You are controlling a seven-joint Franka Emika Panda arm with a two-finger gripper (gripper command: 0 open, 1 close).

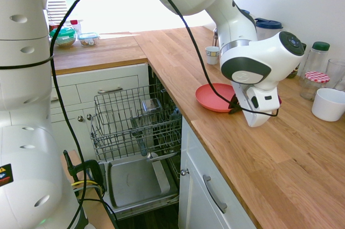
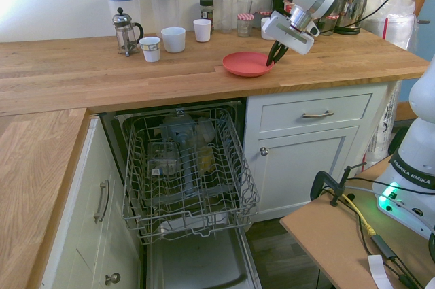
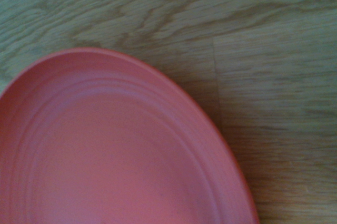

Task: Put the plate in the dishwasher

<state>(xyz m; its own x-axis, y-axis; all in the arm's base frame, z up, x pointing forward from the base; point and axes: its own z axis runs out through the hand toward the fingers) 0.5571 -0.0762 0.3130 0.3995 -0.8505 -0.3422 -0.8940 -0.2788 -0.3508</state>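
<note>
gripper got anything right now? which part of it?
The gripper sits at the plate's rim, on the edge nearest the arm, fingers narrowed around it. The plate lies flat on the counter; a firm hold cannot be told.

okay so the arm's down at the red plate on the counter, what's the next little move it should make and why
Probably finish closing on the rim, then lift slightly. The gripper sits at the edge of the plate, which lies flat on the wooden counter. The dishwasher stands open with its rack pulled out, so a firm hold comes first.

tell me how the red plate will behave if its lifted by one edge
The plate looks like thin, stiff plastic, so probably light and rigid. Its smooth glossy rim may slip in the gripper. Held at one edge, it would likely tilt downward.
</note>
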